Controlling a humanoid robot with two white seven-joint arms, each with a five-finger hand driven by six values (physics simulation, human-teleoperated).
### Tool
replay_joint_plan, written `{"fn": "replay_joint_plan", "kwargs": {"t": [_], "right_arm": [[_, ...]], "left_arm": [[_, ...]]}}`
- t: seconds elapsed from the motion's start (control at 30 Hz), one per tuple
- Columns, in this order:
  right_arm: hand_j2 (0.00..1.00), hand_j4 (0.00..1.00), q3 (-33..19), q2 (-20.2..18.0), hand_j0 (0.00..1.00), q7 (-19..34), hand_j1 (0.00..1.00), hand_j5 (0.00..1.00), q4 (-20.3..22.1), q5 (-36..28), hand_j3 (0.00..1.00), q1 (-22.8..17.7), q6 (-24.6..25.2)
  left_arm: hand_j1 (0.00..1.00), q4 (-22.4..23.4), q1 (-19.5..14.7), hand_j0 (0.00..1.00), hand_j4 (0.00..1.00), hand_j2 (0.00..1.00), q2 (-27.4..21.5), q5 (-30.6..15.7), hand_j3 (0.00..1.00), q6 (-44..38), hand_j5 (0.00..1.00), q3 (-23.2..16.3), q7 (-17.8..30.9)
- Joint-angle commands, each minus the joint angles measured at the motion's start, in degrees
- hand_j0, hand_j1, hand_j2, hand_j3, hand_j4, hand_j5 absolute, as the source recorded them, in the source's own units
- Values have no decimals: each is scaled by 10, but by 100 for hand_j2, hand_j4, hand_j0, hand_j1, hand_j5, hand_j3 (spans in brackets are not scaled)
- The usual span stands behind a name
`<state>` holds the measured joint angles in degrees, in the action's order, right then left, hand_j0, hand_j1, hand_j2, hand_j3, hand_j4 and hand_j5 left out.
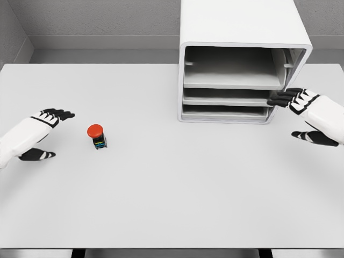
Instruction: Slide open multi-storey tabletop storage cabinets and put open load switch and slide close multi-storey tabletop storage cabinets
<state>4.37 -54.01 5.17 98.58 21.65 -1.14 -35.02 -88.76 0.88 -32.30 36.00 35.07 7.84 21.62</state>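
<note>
One small load switch (97, 136), a dark boxy body with coloured side markings under a round red cap, stands upright on the smooth matte white counter (172, 204), left of centre. Just beside it, the left robot hand (44, 134) hovers with fingers spread, empty. Well apart to the right, the boxy white three-tier cabinet (236, 32) shows its shelves; the right robot hand (305, 119), relaxed and empty, has fingertips at its lower right edge.

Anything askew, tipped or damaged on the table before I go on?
Nothing stands out. The storage cabinet sits square at the table's far right, its trays level. The red-capped switch stands upright beside the left hand. The right hand is at the cabinet's front right edge.
</note>
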Motion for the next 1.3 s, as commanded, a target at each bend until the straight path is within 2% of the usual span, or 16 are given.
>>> {"fn": "replay_joint_plan", "kwargs": {"t": [0.0, 0.03, 0.07, 0.17, 0.3, 0.33, 0.4, 0.5, 0.63, 0.77, 0.9, 0.97, 1.17, 1.27], "right_arm": [[79, 79, -1, 2, 79, 25, 79, 79, 3, -3, 79, 1, 0], [79, 79, 0, 2, 79, 25, 79, 79, 3, 0, 79, 1, 0], [79, 79, 0, 3, 79, 25, 79, 79, 3, 2, 79, 1, 0], [80, 80, 2, 7, 80, 25, 80, 80, 5, 2, 80, 3, 0], [81, 81, 14, 31, 81, 26, 81, 81, 6, 9, 81, 46, 0], [81, 81, 39, 31, 81, 26, 81, 81, 4, 8, 81, 69, 0], [84, 84, 67, 31, 84, 26, 84, 84, 4, 6, 84, 89, 0], [83, 83, 68, 34, 83, 26, 83, 83, 4, 1, 83, 96, 0], [83, 83, 71, 48, 83, 26, 83, 83, 4, 2, 83, 108, 0], [83, 83, 104, 55, 83, 26, 83, 83, 4, 2, 83, 131, 0], [83, 83, 127, 74, 83, 27, 83, 83, 4, 2, 83, 146, 0], [83, 83, 131, 95, 83, 46, 83, 83, 3, 2, 83, 157, 0], [82, 82, 150, 117, 82, 48, 82, 82, -1, 3, 82, 178, 0], [82, 82, 167, 128, 82, 48, 82, 82, -28, 5, 82, 199, 0]], "left_arm": [[100, -24, 0, 100, 100, 100, 14, -6, 100, -1, 100, 14, 69], [100, -28, -4, 100, 100, 100, 14, -6, 100, -1, 100, 18, 84], [100, -35, -15, 100, 100, 100, 27, -8, 100, -1, 100, 19, 133], [100, -46, -49, 100, 100, 100, 61, -8, 100, -1, 100, 21, 134], [100, -61, -73, 100, 100, 100, 104, -6, 100, -1, 100, 43, 134], [100, -62, -76, 100, 100, 100, 107, -6, 100, -1, 100, 42, 134], [100, -62, -76, 100, 100, 100, 107, -6, 100, -1, 100, 40, 134], [100, -77, -71, 100, 100, 100, 106, -2, 100, -1, 100, 36, 134], [100, -74, -56, 100, 100, 100, 86, 2, 100, -1, 100, 29, 134], [100, -72, -56, 100, 100, 100, 74, 11, 100, -1, 100, 15, 134], [100, -77, -61, 100, 100, 100, 81, 39, 100, -1, 100, 2, 134], [100, -77, -60, 100, 100, 100, 80, 39, 100, -1, 100, -16, 134], [100, -82, -62, 100, 100, 100, 81, 37, 100, -1, 100, -31, 134], [100, -85, -62, 100, 100, 100, 80, 38, 100, -1, 100, -35, 134]]}}
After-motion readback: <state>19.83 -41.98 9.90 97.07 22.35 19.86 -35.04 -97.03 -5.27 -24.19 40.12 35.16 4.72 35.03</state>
